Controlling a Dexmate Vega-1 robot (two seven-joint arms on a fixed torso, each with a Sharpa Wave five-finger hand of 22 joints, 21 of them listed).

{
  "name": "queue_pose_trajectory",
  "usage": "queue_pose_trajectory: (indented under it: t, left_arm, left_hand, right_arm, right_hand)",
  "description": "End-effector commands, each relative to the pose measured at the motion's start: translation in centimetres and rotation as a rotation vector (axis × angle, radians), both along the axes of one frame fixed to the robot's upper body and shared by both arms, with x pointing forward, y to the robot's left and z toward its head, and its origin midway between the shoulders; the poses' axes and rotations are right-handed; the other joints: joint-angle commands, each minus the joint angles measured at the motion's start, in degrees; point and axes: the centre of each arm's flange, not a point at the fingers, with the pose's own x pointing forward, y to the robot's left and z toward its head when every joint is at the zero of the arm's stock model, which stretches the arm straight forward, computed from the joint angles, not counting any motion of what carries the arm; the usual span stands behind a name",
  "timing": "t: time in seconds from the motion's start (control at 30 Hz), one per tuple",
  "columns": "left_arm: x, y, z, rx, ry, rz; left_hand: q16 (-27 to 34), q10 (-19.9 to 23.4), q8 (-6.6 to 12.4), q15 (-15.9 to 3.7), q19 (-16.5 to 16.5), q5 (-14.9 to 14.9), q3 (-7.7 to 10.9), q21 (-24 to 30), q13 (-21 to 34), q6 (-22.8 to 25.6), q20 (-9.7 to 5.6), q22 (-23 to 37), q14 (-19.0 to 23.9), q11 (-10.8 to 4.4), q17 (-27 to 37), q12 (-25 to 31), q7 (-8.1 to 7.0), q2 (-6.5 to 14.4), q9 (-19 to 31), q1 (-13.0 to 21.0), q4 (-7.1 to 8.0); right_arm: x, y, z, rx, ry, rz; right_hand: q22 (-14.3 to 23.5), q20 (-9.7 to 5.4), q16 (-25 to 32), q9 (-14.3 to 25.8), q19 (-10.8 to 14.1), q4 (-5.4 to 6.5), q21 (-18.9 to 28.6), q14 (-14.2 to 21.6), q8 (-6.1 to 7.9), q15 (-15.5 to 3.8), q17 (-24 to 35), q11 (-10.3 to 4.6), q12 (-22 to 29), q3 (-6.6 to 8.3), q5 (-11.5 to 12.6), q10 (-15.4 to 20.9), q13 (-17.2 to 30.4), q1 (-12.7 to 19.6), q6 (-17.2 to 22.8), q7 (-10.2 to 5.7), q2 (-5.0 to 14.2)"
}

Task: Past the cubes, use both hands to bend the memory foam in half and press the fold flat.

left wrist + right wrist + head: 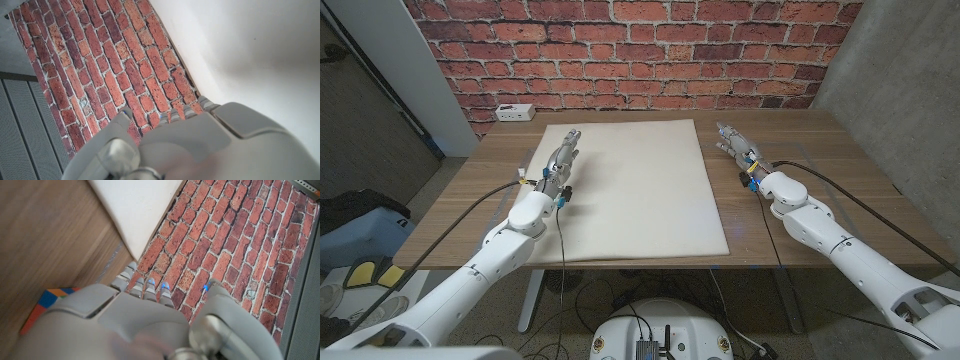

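left hand (563,153) on foam (638,190)

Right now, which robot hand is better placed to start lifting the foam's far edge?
Left, probably. The left robot hand already lies over the memory foam near its far left corner. The right robot hand is on the wooden table beside the foam's right edge, not on it.

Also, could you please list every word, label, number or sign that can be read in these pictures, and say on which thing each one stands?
No text can be read in any view.
The small white box at the table's far edge has dark marks, too small to read.
The memory foam, the brick wall, the left hand and the right hand carry no writing that I can see.
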Motion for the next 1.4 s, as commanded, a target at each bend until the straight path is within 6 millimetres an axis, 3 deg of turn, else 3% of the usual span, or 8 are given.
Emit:
queue_pose_trajectory:
  t: [0.03, 1.4]
  left_arm:
    - [-2.1, 0.3, -0.7, 0.045, -0.018, 0.069]
    - [-9.6, 1.2, -3.5, 0.248, -0.054, 0.308]
  left_hand:
    - [0.3, -7.4, 0.25, 0.38, -0.1, 0.4, 0.15, -0.2, 0.2, -5.2, 0.63, 0.2, -6.8, 0.09, 0.1, 0.4, -0.4, 0.0, 0.2, 0.6, -0.31]
    - [0.3, -6.6, 0.17, 0.92, -0.5, 0.2, -0.19, -0.9, 0.2, -3.3, 1.6, 0.2, -6.0, -0.09, 0.1, 0.4, -1.65, -0.7, 0.3, 1.4, -1.67]
  right_arm:
    - [-0.9, 1.1, 0.2, -0.1, -0.008, -0.011]
    - [-6.1, 5.8, -0.1, -0.442, -0.073, -0.081]
  right_hand:
    - [0.3, 0.03, 0.1, 0.2, 0.4, -0.5, 0.3, 0.2, 0.26, -0.11, 0.1, -0.08, 0.0, 0.18, 0.3, 0.4, 0.3, 0.6, 0.4, -0.15, -0.01]
    - [0.3, -0.07, 0.0, 0.2, 1.1, -2.25, 0.4, 0.8, 0.3, -0.56, 0.1, -0.45, -0.3, 1.24, -0.1, 1.3, 0.3, 2.7, 1.4, -0.47, 0.95]
